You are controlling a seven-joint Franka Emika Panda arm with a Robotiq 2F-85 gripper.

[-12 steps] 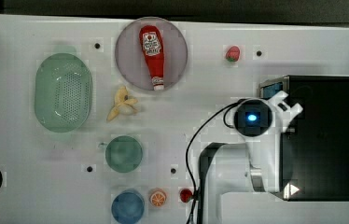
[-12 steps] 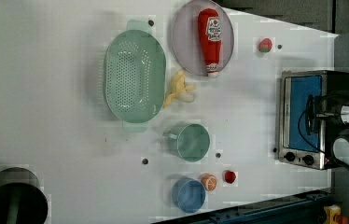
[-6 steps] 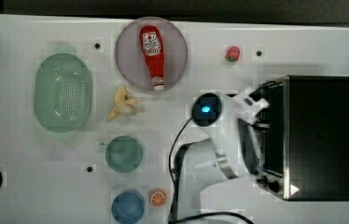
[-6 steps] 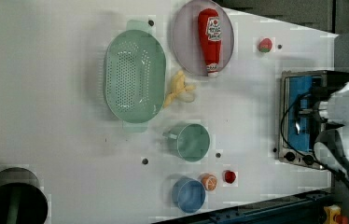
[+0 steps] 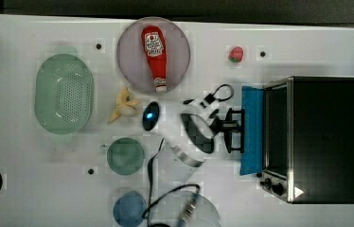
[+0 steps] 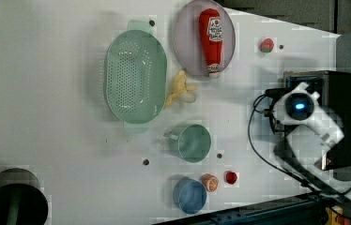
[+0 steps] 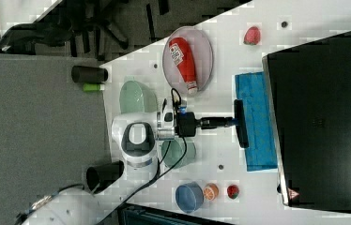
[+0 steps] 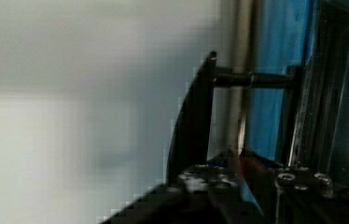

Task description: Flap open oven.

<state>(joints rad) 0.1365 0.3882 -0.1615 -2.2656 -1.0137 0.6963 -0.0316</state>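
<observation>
Oven [image 5: 324, 137]: large boxy toaster oven, black top, silver metal front frame, two black knobs at one front corner; stands at the top view's right edge of the white tabletop [image 5: 33, 189]. Its blue-tinted glass door [image 5: 252, 130] hangs part-way down, swung out from the frame toward the top view's left; it is still tilted up in front of the oven's mouth.

Door handle [image 7: 240, 123]: dark bar on two short posts, at the door's free edge.

Hand [image 5: 234, 126]: black, two-fingered, on the white arm, reaching slantwise down from the top view's left and meeting the handle at about mid-length. Fingers narrowly parted and, judging by the right and wrist views, closed around the bar; the wrist view shows the bar running just past the hand's body.

Step in hand: the pull-down of the door, judged well along but not yet at full swing. The next move calls for drawing the handle further outward and down along the hinge's arc until the door rests fully open, then releasing the bar; pulling straight instead of along the arc could drag the oven.

Nearby, well apart from the oven: red ketchup bottle [image 5: 154, 56] on a round grey plate [image 5: 128, 52]; green perforated colander [image 5: 64, 92]; small red strawberry [image 5: 235, 54]
</observation>
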